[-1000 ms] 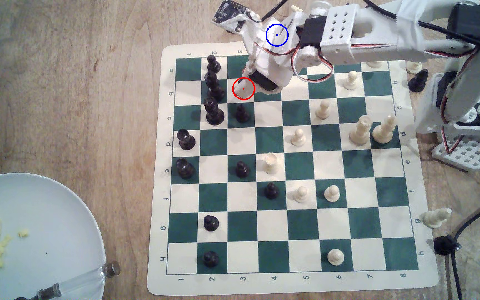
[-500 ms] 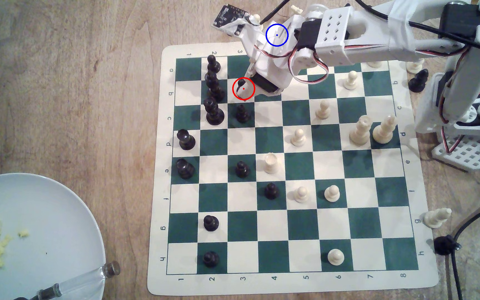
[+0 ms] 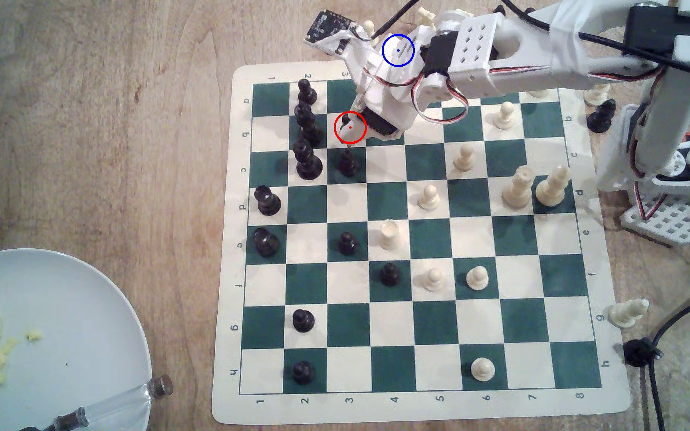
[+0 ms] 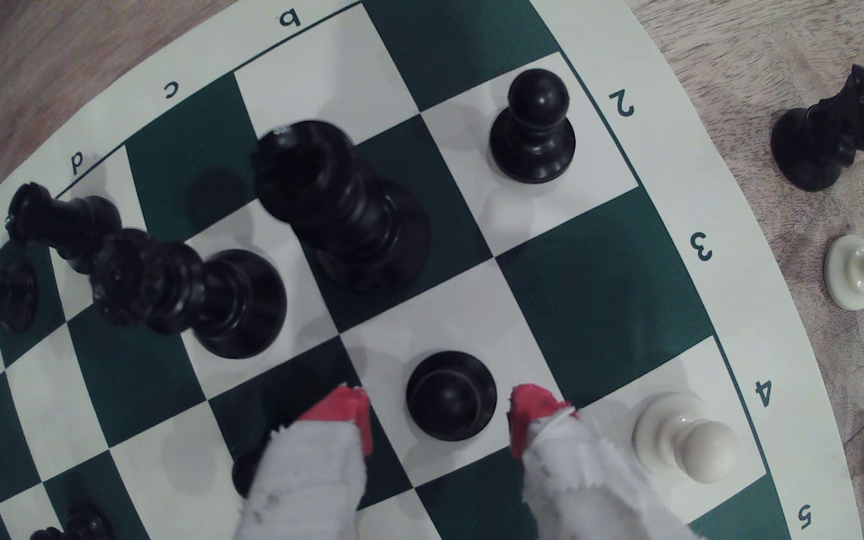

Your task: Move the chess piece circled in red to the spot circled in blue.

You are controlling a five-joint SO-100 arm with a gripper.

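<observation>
A: Exterior view, left to right: plate at the lower left, then the board, then the arm coming in from the right. Over the last second the arm has crept toward the exterior view's left and the gripper has come down at the red ring. The pawn head, mostly covered a second ago, now shows inside the ring.

B: Pawn moved?

A: No. It sits on its light square, b3 by the board's labels, upright. Neighbouring black pawn on c3 also unchanged.

B: Grip state?

A: Wrist view: gripper open, red-tipped fingers either side of the pawn, clear gaps on both sides, nothing held. So it's the approach that has changed, not the piece.

B: Reading?

A: Bracketed, ready to close. Whether it wants any more descent first I can't say, as I can't judge tip height from these. Risk: white pawn sits near one finger, tall black pieces on the other side.

B: Target?

A: Blue ring lies off the board beyond its far edge; the wrist covers it right now. Nothing of the transfer is done yet.
</observation>
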